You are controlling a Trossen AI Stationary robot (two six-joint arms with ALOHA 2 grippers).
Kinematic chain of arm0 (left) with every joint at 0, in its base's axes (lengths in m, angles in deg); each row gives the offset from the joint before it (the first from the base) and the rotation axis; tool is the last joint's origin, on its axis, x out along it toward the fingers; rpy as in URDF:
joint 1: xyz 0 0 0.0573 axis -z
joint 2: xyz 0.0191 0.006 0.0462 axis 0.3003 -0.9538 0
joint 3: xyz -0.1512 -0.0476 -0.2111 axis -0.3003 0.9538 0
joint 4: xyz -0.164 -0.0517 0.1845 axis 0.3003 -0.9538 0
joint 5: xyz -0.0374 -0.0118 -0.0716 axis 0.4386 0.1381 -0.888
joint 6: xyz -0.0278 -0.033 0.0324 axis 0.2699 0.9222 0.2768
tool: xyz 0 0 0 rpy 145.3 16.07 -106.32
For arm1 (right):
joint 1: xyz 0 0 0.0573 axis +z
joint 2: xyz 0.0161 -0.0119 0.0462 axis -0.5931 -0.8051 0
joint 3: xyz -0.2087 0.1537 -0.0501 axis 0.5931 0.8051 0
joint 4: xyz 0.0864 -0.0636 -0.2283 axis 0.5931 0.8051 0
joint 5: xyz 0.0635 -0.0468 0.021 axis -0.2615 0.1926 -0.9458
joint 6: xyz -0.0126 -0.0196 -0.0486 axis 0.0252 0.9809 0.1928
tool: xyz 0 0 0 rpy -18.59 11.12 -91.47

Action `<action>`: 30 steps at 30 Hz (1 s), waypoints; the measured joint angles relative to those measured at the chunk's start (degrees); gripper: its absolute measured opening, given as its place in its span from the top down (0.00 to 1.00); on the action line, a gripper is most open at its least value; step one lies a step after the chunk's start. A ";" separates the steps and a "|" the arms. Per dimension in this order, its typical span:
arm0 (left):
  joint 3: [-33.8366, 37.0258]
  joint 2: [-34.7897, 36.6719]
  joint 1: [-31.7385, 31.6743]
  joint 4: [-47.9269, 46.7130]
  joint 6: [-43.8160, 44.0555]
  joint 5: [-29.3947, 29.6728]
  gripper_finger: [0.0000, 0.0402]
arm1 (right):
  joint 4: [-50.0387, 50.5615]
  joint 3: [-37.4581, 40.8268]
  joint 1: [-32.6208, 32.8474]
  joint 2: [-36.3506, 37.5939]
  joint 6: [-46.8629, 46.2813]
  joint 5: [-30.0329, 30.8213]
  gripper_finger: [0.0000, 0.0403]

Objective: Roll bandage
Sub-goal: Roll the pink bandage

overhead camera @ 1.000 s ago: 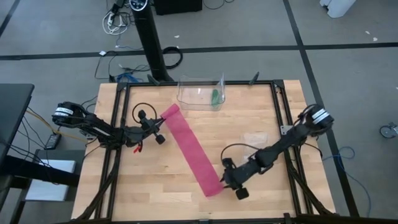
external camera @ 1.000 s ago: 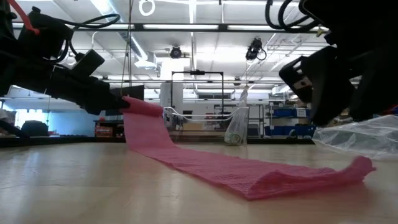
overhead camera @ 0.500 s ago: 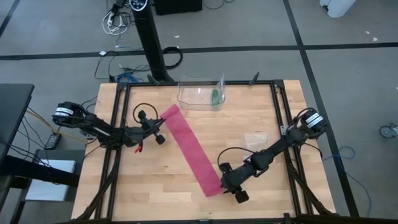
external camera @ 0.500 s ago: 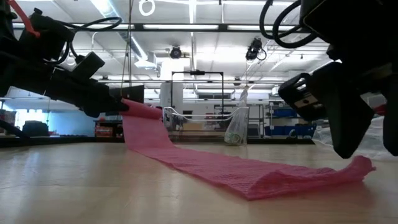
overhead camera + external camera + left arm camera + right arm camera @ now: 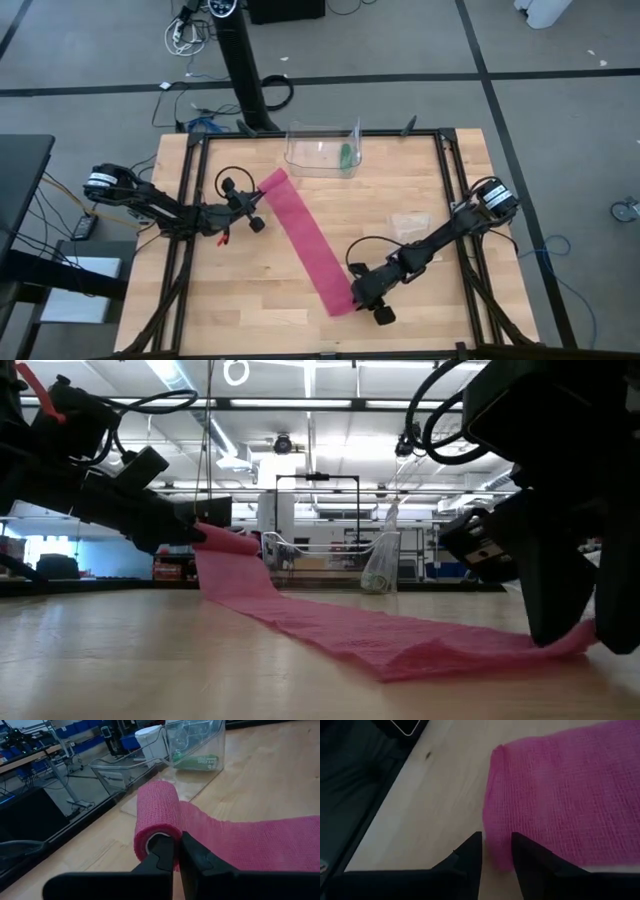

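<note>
Item: bandage (image 5: 308, 243), pink strip lying diagonally across the tabletop (image 5: 430, 190), one end started as a small roll near the far left, the other end flat near the front centre. Left claw (image 5: 176, 851): mine, clenched on the roll's open end, holding it well above the wood, I judge so the core stays fixed for winding. Right claw (image 5: 496, 851): mine, low over the strip's free end, fingers a little apart straddling its corner; not yet pinching, likely placed to keep the strip taut or feed it. Container: clear bin (image 5: 322, 150) at the far edge, just beyond the roll, holding one small green item (image 5: 345, 155). Also: flat clear plastic piece (image 5: 411, 220), right of the strip.
</note>
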 joint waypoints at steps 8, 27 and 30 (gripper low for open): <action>0.02 0.00 -0.02 -0.02 -0.36 -0.98 0.96 | 2.12 0.02 0.08 2.74 1.79 3.75 0.95; -7.26 0.00 0.20 -6.08 -10.26 -9.08 0.96 | 38.03 -33.29 3.77 20.45 25.60 42.11 0.99; -8.76 0.00 1.30 -9.52 -10.92 -9.42 0.96 | 38.90 -39.33 3.85 20.47 33.21 46.44 1.00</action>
